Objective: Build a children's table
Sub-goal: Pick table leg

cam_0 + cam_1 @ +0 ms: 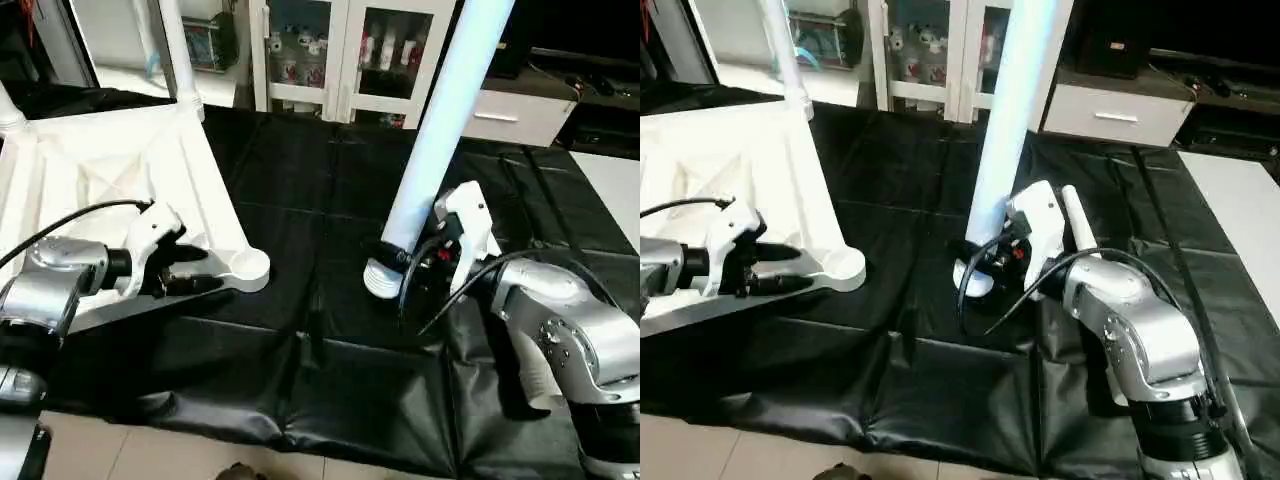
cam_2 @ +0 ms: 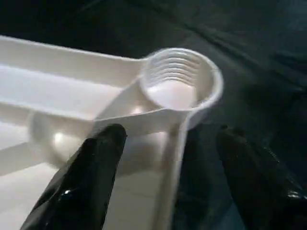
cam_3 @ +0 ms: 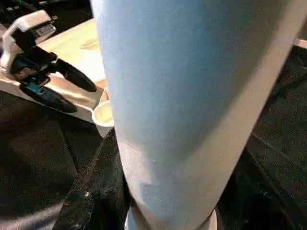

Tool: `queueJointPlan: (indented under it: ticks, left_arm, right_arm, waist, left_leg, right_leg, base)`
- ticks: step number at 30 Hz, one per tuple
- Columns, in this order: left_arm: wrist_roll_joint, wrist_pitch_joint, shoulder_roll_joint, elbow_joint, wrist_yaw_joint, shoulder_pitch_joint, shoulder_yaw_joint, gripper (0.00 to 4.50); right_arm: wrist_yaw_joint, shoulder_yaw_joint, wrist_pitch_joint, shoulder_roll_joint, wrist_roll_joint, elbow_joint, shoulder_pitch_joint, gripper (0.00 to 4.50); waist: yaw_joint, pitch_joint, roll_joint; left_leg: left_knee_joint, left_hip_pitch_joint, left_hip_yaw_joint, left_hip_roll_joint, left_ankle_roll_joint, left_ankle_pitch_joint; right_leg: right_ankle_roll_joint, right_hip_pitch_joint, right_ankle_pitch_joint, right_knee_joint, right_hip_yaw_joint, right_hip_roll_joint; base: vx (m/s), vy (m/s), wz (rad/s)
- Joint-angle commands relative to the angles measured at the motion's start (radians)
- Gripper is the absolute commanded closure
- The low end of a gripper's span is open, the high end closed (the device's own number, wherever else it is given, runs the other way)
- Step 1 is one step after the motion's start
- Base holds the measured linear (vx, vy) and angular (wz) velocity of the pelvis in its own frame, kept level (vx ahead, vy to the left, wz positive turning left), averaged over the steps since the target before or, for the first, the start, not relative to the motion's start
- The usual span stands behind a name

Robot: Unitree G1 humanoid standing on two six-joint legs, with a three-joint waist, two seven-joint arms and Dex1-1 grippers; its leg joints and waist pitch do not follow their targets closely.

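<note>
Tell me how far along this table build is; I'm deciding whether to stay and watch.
Partly done. The tabletop lies underside up with two legs already standing in the far corners. In hand: the right pincer grips another leg, upright above the black cover, while the left pincer straddles the tabletop's rim beside the empty near socket. Left: seating that leg there, then any remaining corners.

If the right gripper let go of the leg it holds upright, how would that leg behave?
The leg is tall over a small flared foot, so it would probably tip. Being a smooth round tube, it would likely roll on the black cover. It looks stiff, showing no bend in the right gripper.
</note>
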Motion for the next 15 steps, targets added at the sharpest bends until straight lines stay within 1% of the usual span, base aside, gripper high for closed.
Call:
queueJointPlan:
  ticks: [1,2,3,4,5,7,9,10,12,14,15]
  left_arm:
    - [0.017,0.000,-0.002,-0.015,0.009,0.013,-0.017,1.01]
    - [0.043,-0.017,-0.016,0.008,0.045,0.016,-0.026,1.01]
    - [0.062,-0.030,-0.027,0.026,0.073,0.017,-0.032,1.01]
    - [0.080,-0.036,-0.039,0.052,0.105,0.011,-0.037,1.01]
    - [0.090,-0.037,-0.045,0.067,0.123,0.008,-0.039,1.01]
    - [0.098,-0.040,-0.052,0.088,0.133,0.002,-0.042,1.01]
    - [0.103,-0.038,-0.053,0.094,0.138,0.000,-0.042,1.01]
    - [0.104,-0.038,-0.054,0.095,0.139,0.000,-0.042,1.36]
    - [0.107,-0.029,-0.055,0.098,0.142,-0.002,-0.040,1.42]
    - [0.109,-0.027,-0.056,0.098,0.141,-0.001,-0.039,1.71]
    - [0.108,-0.022,-0.055,0.092,0.136,0.003,-0.038,1.71]
  right_arm:
    - [0.008,0.002,0.015,-0.013,0.008,-0.039,-0.001,2.62]
    - [0.009,0.002,0.021,-0.016,0.011,-0.043,-0.002,2.62]
    - [0.010,0.002,0.025,-0.019,0.013,-0.047,-0.003,2.62]
    - [0.015,0.002,0.030,-0.022,0.017,-0.048,-0.006,2.62]
    - [0.018,0.002,0.032,-0.023,0.018,-0.048,-0.008,2.62]
    - [0.020,0.004,0.033,-0.024,0.018,-0.045,-0.014,2.62]
    - [0.021,0.007,0.030,-0.025,0.015,-0.039,-0.019,2.62]
    - [0.021,0.008,0.030,-0.025,0.015,-0.038,-0.020,2.62]
    - [0.026,0.014,0.025,-0.025,0.014,-0.032,-0.024,2.62]
    - [0.027,0.016,0.025,-0.025,0.014,-0.032,-0.025,2.62]
    - [0.028,0.018,0.025,-0.024,0.014,-0.033,-0.023,2.62]
  waist:
    - [-0.002,-0.065,0.009]
    - [-0.001,-0.064,0.011]
    - [-0.001,-0.065,0.007]
    - [-0.001,-0.064,0.003]
    - [0.001,-0.065,0.006]
    - [0.000,-0.063,0.006]
    - [0.001,-0.064,0.006]
    - [0.001,-0.064,-0.001]
    - [0.000,-0.064,-0.001]
    - [0.000,-0.064,-0.001]
    - [0.000,-0.064,-0.005]
  left_leg:
    - [-0.075,0.022,-0.027,0.074,-0.034,-0.200]
    - [-0.075,0.021,-0.029,0.074,-0.033,-0.197]
    - [-0.074,0.022,-0.028,0.075,-0.024,-0.186]
    - [-0.073,0.021,-0.027,0.074,-0.020,-0.181]
    - [-0.073,0.022,-0.028,0.075,-0.016,-0.180]
    - [-0.074,0.022,-0.027,0.074,-0.016,-0.186]
    - [-0.074,0.022,-0.029,0.075,-0.020,-0.188]
    - [-0.073,0.021,-0.028,0.074,-0.016,-0.177]
    - [-0.074,0.022,-0.028,0.075,-0.015,-0.178]
    - [-0.074,0.021,-0.027,0.075,-0.015,-0.179]
    - [-0.074,0.020,-0.027,0.074,-0.014,-0.176]
  right_leg:
    - [-0.194,0.037,-0.166,-0.087,0.067,-0.124]
    - [-0.192,0.038,-0.172,-0.087,0.067,-0.125]
    - [-0.179,0.038,-0.183,-0.088,0.067,-0.125]
    - [-0.176,0.037,-0.185,-0.089,0.067,-0.124]
    - [-0.173,0.037,-0.190,-0.091,0.067,-0.125]
    - [-0.171,0.034,-0.202,-0.093,0.066,-0.123]
    - [-0.167,0.036,-0.212,-0.093,0.066,-0.126]
    - [-0.164,0.035,-0.212,-0.090,0.066,-0.126]
    - [-0.161,0.033,-0.224,-0.092,0.066,-0.126]
    - [-0.161,0.033,-0.225,-0.093,0.066,-0.126]
    - [-0.160,0.034,-0.221,-0.092,0.066,-0.125]
  base:
    - [0.000,0.000,0.00]
    - [0.000,0.000,0.00]
    - [0.000,0.000,0.00]
    - [0.000,0.000,0.00]
    - [0.000,0.000,0.00]
    - [0.000,0.000,0.00]
    - [0.000,0.000,0.00]
    - [0.000,0.000,0.00]
    - [0.000,0.000,0.00]
    - [0.000,0.000,0.00]
    - [0.000,0.000,0.00]
